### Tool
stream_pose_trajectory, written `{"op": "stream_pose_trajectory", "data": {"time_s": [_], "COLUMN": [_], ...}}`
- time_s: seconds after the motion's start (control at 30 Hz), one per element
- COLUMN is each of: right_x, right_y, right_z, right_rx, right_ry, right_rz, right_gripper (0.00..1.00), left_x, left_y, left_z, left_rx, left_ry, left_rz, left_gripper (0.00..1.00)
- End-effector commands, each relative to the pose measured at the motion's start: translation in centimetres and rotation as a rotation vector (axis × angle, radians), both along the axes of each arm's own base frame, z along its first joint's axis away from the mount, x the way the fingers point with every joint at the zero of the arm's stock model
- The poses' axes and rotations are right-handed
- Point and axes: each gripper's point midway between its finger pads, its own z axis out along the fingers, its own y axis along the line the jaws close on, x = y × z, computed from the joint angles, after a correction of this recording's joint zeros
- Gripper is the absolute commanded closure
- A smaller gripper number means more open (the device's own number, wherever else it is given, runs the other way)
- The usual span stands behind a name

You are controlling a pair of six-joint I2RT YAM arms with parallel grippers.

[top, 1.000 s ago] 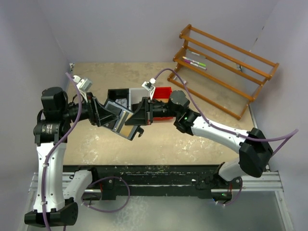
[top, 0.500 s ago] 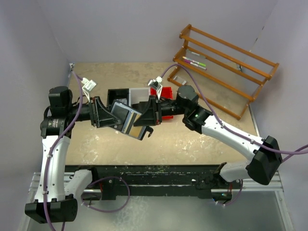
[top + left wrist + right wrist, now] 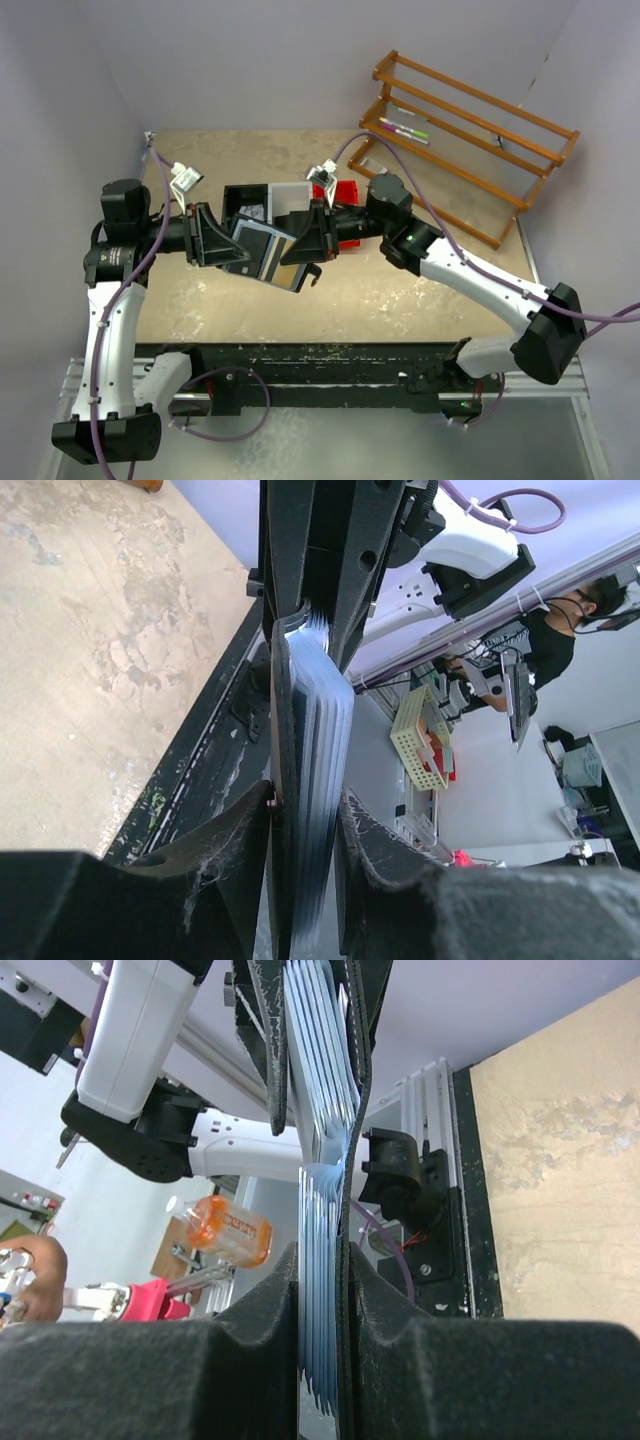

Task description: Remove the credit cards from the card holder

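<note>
Credit cards (image 3: 252, 243): grey-blue stack held in the air over the counter (image 3: 400, 290) between both arms, seated in the black card holder (image 3: 290, 277); left jaws are closed on one end of the stack with a black holder leaf against it, right jaws clamp the holder at the other end. Judged light, stiff, slick and prone to fanning: pinch flat across the faces near the free edge, draw lengthwise. Card count, snap and seating depth cannot be made out edge-on.

credit cards (image 3: 322, 730) edge-on, pinched in left claw (image 3: 305, 805)
</note>
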Motion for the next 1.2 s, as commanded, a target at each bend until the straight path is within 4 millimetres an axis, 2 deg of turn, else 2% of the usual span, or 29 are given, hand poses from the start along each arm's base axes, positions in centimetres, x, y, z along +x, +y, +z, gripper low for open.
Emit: {"op": "stream_pose_trajectory", "data": {"time_s": [0.0,0.1,0.23,0.37,0.5,0.67,0.7,0.83,1.0,1.17], "right_x": [-0.9,-0.7,0.1,2.6,5.5,7.2,7.9,7.3,4.7,4.2], "right_y": [-0.6,-0.4,-0.1,-0.7,-2.2,-4.1,-4.5,-4.7,-1.9,1.0], "right_z": [3.9,3.8,3.0,2.1,1.8,3.1,3.9,5.4,5.8,4.5], "right_rx": [0.088,0.084,0.055,0.004,-0.019,-0.019,0.008,0.086,0.168,0.207], "right_ry": [-0.113,-0.112,-0.099,-0.057,0.007,0.015,0.006,0.045,0.107,0.184], "right_rz": [0.042,0.048,0.019,-0.095,-0.24,-0.439,-0.497,-0.531,-0.444,-0.359], "right_gripper": [1.0,0.99,0.84,0.56,0.37,0.34,0.34,0.35,0.39,0.44], "left_x": [-0.6,-0.6,-0.5,0.4,1.5,3.4,3.8,5.5,7.2,7.6], "left_y": [0.0,0.0,0.0,0.1,0.2,0.7,0.8,1.5,2.1,1.8], "left_z": [0.7,0.7,0.6,0.2,-0.5,-1.4,-1.6,-1.9,-1.7,-1.1], "left_rx": [-0.026,-0.028,-0.019,0.006,0.033,0.094,0.107,0.157,0.183,0.15], "left_ry": [-0.033,-0.025,-0.025,-0.021,-0.011,-0.021,-0.024,-0.042,-0.056,-0.027], "left_rz": [-0.048,-0.048,-0.03,0.021,0.074,0.169,0.19,0.281,0.352,0.344], "left_gripper": [0.67,0.72,0.79,0.92,0.99,1.0,1.0,1.0,1.0,1.0]}}
